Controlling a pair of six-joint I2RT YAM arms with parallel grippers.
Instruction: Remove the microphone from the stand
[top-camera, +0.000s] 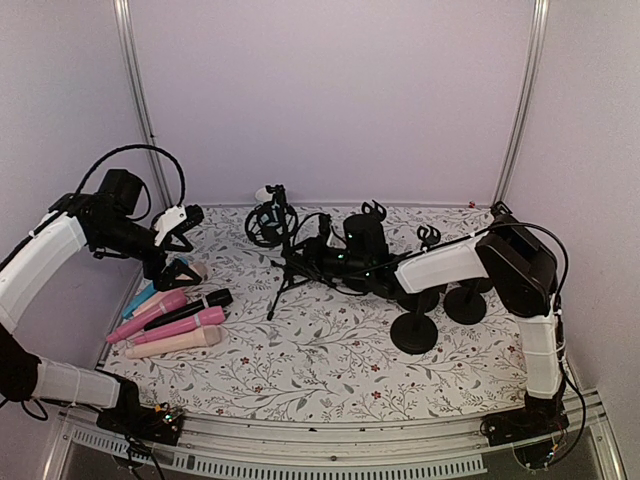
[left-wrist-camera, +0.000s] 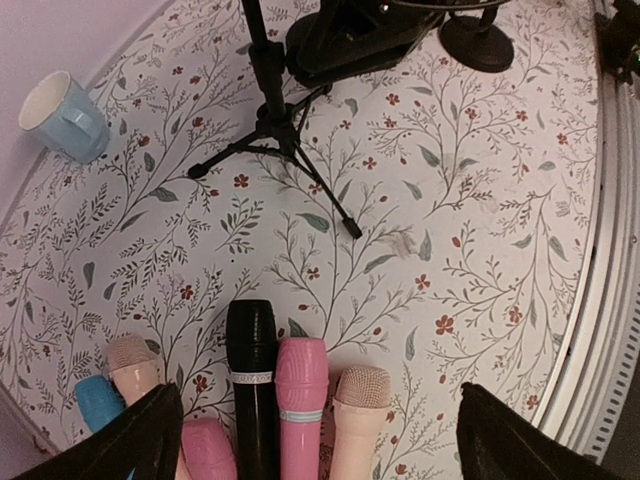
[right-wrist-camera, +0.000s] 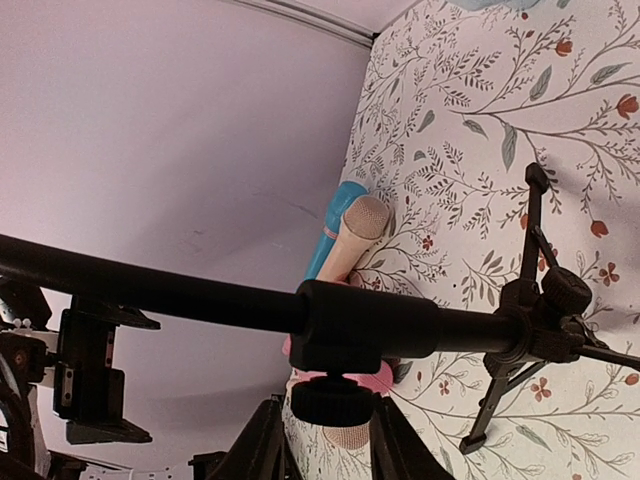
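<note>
Overhead camera faces down; both close wrist views share the tripod (left-wrist-camera: 280, 130).

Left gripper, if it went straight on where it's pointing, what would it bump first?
Most likely the black microphone or the pink microphone beside it, lying on the flowered cloth: the open left gripper points down at them. How far below they lie is unclear.

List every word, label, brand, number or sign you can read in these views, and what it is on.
No text can be read in any view.
Silver band on the black microphone: any print is too small to read.
Pink microphone and blue cup: no markings visible.
</note>
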